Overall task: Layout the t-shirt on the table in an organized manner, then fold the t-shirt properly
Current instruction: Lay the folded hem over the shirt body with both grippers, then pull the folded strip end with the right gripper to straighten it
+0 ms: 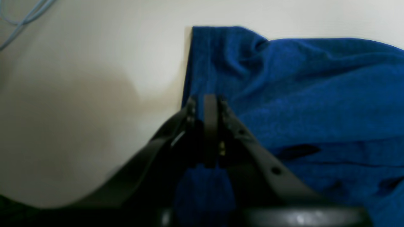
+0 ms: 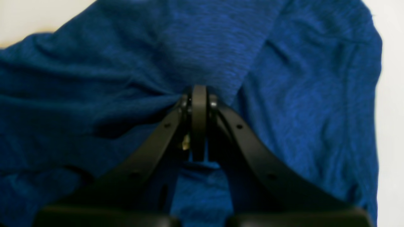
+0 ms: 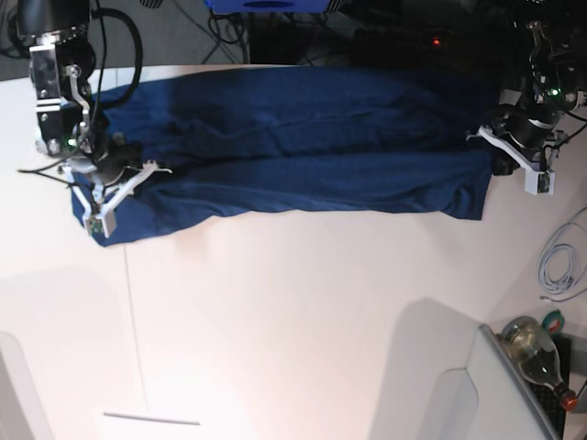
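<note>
The dark blue t-shirt (image 3: 303, 156) lies stretched in a wrinkled band across the far part of the white table (image 3: 303, 312). At its right end in the base view, my left gripper (image 3: 495, 156) is shut on the cloth. The left wrist view shows those fingertips (image 1: 210, 101) closed at the straight edge of the t-shirt (image 1: 300, 94), with bare table (image 1: 79, 78) beside them. At the shirt's left end my right gripper (image 3: 124, 170) is also shut. In the right wrist view, folds of the t-shirt (image 2: 284, 94) converge at its closed tips (image 2: 199, 94).
A white cable (image 3: 559, 266) and a bottle (image 3: 537, 353) lie off the table's right side. Grey panels (image 3: 459, 394) stand at the near corners. A thin dark seam (image 3: 133, 312) crosses the tabletop. A light blue cable (image 1: 19, 19) shows in the left wrist view.
</note>
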Robot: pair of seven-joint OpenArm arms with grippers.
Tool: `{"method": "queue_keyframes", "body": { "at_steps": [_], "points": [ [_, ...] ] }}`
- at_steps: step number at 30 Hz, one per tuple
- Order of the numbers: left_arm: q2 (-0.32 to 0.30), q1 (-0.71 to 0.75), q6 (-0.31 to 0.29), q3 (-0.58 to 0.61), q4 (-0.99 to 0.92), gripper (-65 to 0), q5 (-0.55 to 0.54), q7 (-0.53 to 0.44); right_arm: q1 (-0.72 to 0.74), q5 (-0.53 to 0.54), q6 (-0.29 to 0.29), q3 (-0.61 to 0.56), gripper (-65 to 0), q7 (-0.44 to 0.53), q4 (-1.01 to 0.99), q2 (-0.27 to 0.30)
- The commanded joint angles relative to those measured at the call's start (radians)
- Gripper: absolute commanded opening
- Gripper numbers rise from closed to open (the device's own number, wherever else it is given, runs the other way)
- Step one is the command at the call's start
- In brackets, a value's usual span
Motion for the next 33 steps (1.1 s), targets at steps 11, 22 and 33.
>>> {"method": "queue_keyframes", "body": {
  "at_steps": [11,22,33],
  "points": [
    [-0.005,0.023,-0.001,-0.003,0.021,-65.0,0.003,-0.016,-0.081,0.001,-0.005,0.009,-65.0,0.020,0.102,-0.019],
    [-0.007,0.026,-0.001,0.000,-0.007,-65.0,0.003,-0.016,-0.145,0.004,-0.056,0.003,-65.0,0.021,0.134,-0.026],
    [-0.007,0.040,-0.001,0.000,-0.009,-65.0,0.003,-0.016,-0.148,0.001,-0.056,0.007,-65.0,0.021,0.114,-0.046]
  ]
}}
